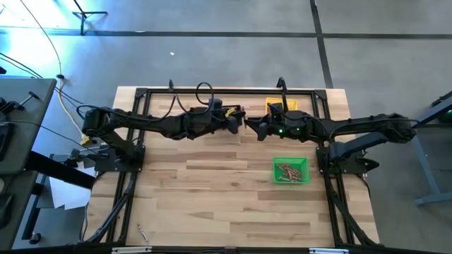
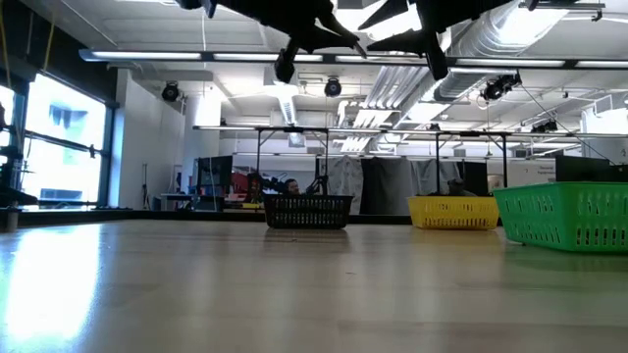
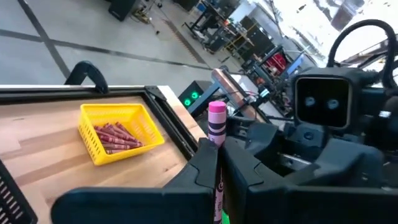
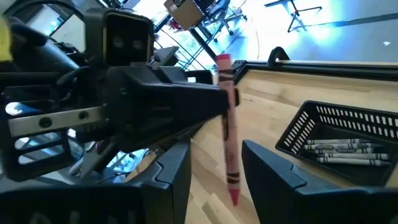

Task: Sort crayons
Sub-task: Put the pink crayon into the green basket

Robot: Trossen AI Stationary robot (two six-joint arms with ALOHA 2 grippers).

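A reddish-pink crayon (image 4: 227, 134) stands roughly upright in the air above the far middle of the table, with my left gripper (image 1: 236, 123) shut on it. My right gripper (image 1: 249, 128) faces it from the right, open; its two fingers (image 4: 177, 171) stand on either side of the crayon's lower end without touching it. More crayons lie in three bins that rest on the table: reddish ones in the yellow bin (image 3: 118, 134), grey-white ones in the black bin (image 4: 339, 146), brownish ones in the green bin (image 1: 291, 171). My left gripper pinches the crayon between its two fingers at the upper part of the shaft (image 4: 224, 106), about a third down from the flat top end (image 3: 216, 111). The fingers come level from the table's left and lie across the crayon. It is lifted clear, nearly upright, its longer part below the fingers.
The yellow bin (image 1: 277, 106) and the black bin (image 2: 308, 211) sit at the far edge, partly under the arms. The green bin (image 2: 569, 214) stands nearer, on the right. Bare wood (image 1: 205, 204) fills the near half. A dark frame (image 1: 134, 134) runs along the table's sides.
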